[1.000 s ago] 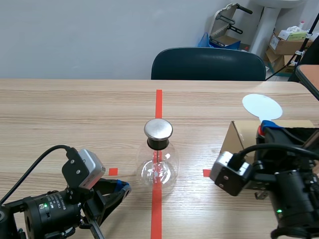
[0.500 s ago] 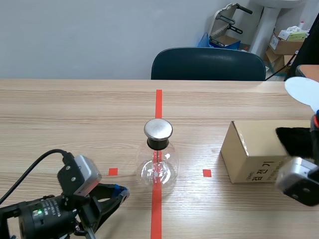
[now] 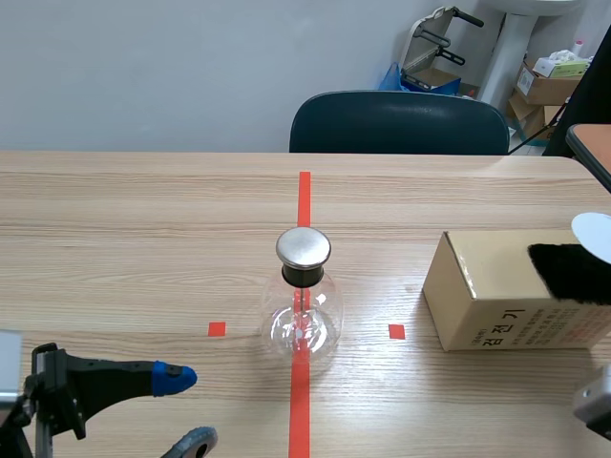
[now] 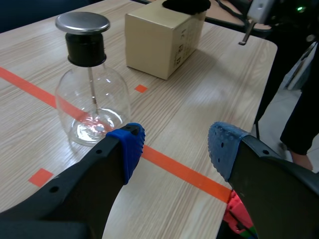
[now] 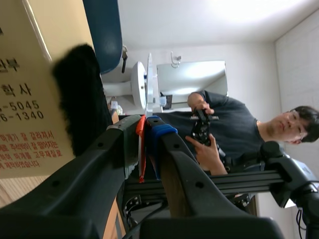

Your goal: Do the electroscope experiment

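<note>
1. The electroscope (image 3: 304, 303) is a clear, round-bellied glass flask with a black stopper, a flat brushed-metal cap and a thin rod running down inside. It stands upright on the red tape line at mid-table.
2. My left jaws are partly open with their blue pads apart. They sit low over the table, holding nothing, with the flask just ahead of them.
3. My right jaws are clamped on the thin red handle of a white disc paddle (image 3: 594, 235), beside the cardboard box (image 3: 496, 296).
4. A black fur patch (image 3: 571, 272) lies on top of that box.
5. The table (image 3: 143, 229) is pale wood grain. Beyond it I see a dark chair (image 3: 399, 122), a grey wall and stacked cartons (image 3: 552, 81) in the corner.
</note>
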Robot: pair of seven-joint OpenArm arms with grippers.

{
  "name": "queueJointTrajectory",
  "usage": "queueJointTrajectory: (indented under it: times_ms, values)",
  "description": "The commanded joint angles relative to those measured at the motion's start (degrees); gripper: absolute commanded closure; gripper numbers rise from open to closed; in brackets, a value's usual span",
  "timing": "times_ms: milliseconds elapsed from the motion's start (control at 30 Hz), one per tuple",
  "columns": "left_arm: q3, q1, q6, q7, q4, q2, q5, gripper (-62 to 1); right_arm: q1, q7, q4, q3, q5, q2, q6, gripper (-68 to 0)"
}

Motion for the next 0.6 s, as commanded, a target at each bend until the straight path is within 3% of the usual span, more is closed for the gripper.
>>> queueJointTrajectory:
  times_ms: [0, 233, 433, 567]
  values:
    - [-0.1, 0.5, -0.3, -1.0, 1.9, -0.3, -0.5, -31.5, 0.9, 0.5, 0.3, 0.8, 0.5, 0.8, -3.3, -1.3]
    - [-0.1, 3.1, 4.5, -0.9, 7.0, -3.5, -0.5, -31.5, 4.2, 0.6, -5.6, 1.9, -2.4, 0.9, -3.3, -1.3]
    - [-0.1, 3.1, 8.7, 0.3, 9.4, -4.8, -0.4, -31.6, 4.3, -0.8, -6.8, 1.9, -5.2, 0.9, -3.3, -1.3]
    - [-0.1, 3.1, 8.9, 0.3, 11.0, -5.7, -0.4, -31.9, 4.3, -4.3, -7.6, 1.9, -7.1, 0.9, -3.3, -1.3]
